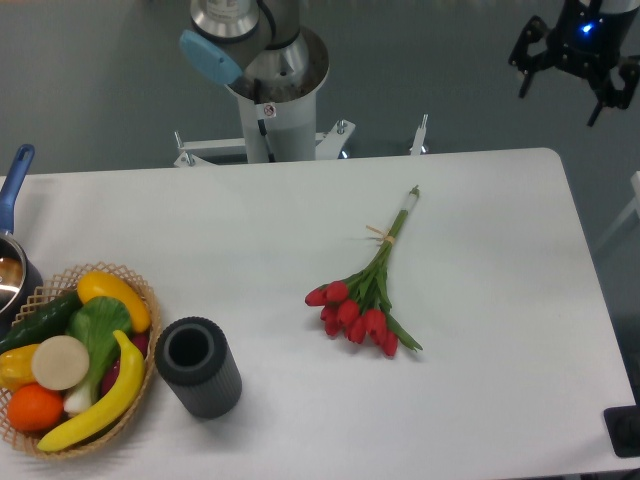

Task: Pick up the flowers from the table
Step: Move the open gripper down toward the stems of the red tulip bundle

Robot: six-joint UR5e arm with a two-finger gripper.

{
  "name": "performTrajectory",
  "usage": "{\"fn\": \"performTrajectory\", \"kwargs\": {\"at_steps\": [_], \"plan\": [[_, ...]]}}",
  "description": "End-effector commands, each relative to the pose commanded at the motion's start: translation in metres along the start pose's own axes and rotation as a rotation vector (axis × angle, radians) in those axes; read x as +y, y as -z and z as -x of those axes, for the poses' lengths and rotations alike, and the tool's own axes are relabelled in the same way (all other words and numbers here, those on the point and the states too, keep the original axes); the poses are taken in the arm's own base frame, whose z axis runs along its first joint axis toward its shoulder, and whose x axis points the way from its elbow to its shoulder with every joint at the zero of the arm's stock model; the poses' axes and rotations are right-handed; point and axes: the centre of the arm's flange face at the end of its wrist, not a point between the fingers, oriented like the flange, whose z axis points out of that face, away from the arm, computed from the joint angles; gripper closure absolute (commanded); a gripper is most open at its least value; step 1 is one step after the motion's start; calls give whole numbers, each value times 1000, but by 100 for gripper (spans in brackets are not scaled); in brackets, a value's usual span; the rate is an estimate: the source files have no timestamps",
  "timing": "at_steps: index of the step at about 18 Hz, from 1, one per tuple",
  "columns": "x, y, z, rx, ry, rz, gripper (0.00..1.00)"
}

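A: So, going left to right: what sits where?

B: At the near left there is a wicker basket [75, 360] of fruit and vegetables, with a dark cylinder [198, 366] standing just beside it on its right. Neither matters for the pick.

A: And the flowers?

B: The flowers [368, 290] lie flat on the desk [250, 230], a little right of centre. Their long axis runs on a diagonal: red heads at the near-left end, stem tips pointing far and to the right. A tan band crosses the stems partway along.

A: Where is the tool?

B: The tool [572, 80] hangs at the far right, up beyond the desk's far edge, well apart from the bunch. Its fingers look spread, with nothing between them.

A: Which way must it go, then?

B: I judge it has to come nearer and leftward, then down. The stem end is the part closest to it, and closing across the stems near the band seems the likeliest grip.
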Motion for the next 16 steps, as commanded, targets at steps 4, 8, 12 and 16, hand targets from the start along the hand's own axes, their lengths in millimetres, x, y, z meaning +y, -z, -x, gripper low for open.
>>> {"fn": "performTrajectory", "kwargs": {"at_steps": [4,8,12,16], "plan": [[-1,1,0,0,2,-3,0],[-3,-13,-2,27,17,-49,0],[-2,-23,-3,48,97,-124,0],[-10,-33,-5,70,219,-173,0]]}}
